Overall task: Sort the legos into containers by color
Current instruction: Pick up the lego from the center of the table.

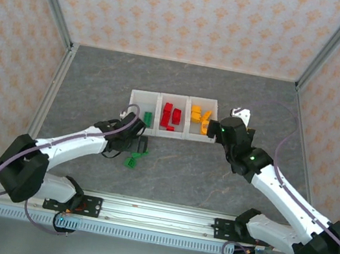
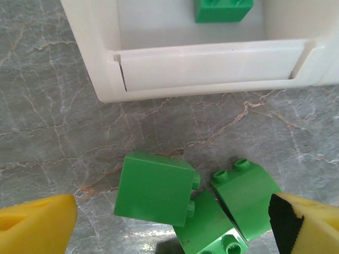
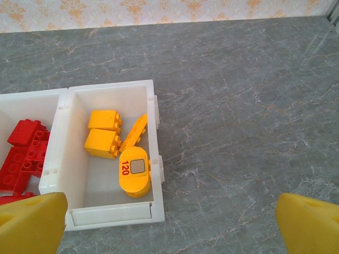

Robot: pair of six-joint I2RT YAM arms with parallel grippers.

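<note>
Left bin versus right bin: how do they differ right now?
The left bin holds a green lego on a mostly bare floor; the right bin holds several yellow legos. Three loose green legos lie on the table before the left bin's front wall; the right bin's pieces lie inside it. Both are white, rectangular, open-topped.

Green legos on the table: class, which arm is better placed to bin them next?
Left: left claw, open, hangs over the green legos beside the left bin; right claw hovers at the yellow bin.
</note>
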